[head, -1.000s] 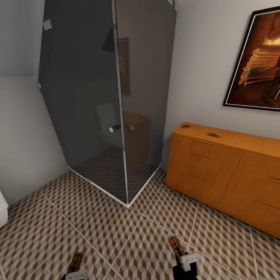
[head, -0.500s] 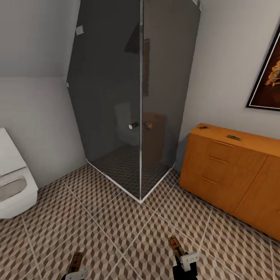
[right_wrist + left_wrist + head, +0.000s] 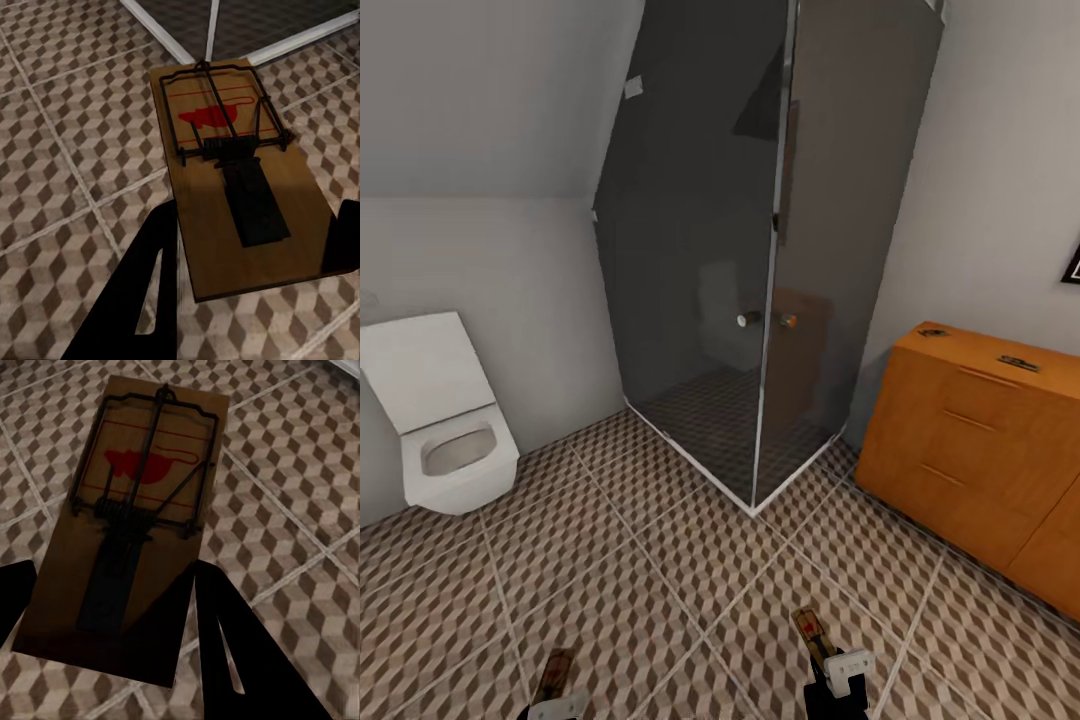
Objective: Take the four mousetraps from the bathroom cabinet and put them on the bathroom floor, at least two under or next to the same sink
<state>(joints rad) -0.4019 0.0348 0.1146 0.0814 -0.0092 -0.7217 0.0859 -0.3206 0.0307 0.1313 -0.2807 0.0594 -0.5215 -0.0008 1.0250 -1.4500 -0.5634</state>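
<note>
Left gripper (image 3: 112, 607): jaws closed on the near end of a mousetrap (image 3: 135, 510), the dark fingers (image 3: 225, 645) flanking the board, which is carried flat above the bathroom floor (image 3: 300, 472), wire bar and red mark facing up. Right gripper (image 3: 247, 255): jaws likewise clamped on the near end of a second mousetrap (image 3: 232, 172), held level over the same cube-pattern tiles. In the head view both held traps show at the lower edge, left (image 3: 555, 672) and right (image 3: 810, 630), projecting forward from the grippers. Farther off, a white toilet (image 3: 445, 430) stands at the left wall and a dark glass shower enclosure (image 3: 760, 260) occupies the corner. The cabinet (image 3: 980, 450) stands at right, with two small dark items on its top, too small to identify.
</note>
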